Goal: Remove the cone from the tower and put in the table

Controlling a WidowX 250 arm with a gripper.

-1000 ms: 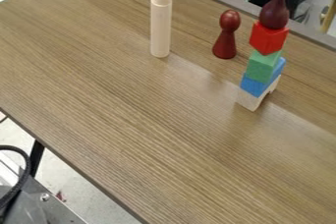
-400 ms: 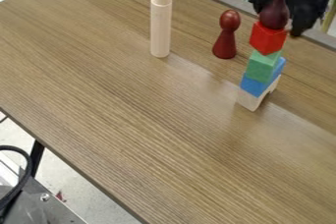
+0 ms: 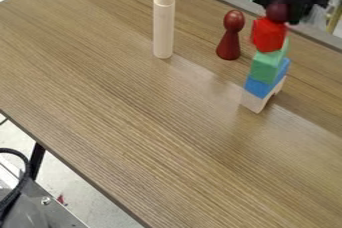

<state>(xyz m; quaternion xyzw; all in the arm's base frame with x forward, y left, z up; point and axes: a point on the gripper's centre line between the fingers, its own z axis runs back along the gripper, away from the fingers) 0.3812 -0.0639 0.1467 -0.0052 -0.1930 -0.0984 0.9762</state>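
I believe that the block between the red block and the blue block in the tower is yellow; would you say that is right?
Not quite: the camera view shows that the block between the red block and the blue block in the tower is green, not yellow.

Bright, soft light covers the wooden table [image 3: 133, 122]; a pale sheen spreads toward the right edge, faint reflections lie below the block tower [image 3: 267, 67], and the upper right is dark.
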